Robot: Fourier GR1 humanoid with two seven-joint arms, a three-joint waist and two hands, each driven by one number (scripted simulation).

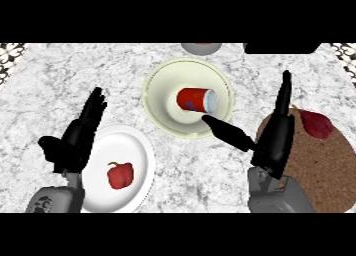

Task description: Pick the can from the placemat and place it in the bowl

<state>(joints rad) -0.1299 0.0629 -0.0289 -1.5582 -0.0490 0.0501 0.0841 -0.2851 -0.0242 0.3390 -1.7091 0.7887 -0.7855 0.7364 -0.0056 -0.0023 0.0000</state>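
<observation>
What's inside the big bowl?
A red can lies on its side inside the bowl. The right hand is open, its thumb reaching to the can. The bowl's floor under the can is hidden.

Sitting on the desk (48,90) — one can (196,99), one big bowl (166,85), one plate (129,145), one red pepper (120,175), one placemat (336,170) — two hands showing.

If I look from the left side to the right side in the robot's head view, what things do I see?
Left hand → red pepper on a white plate → red can in the bowl → right hand → brown placemat.
</observation>
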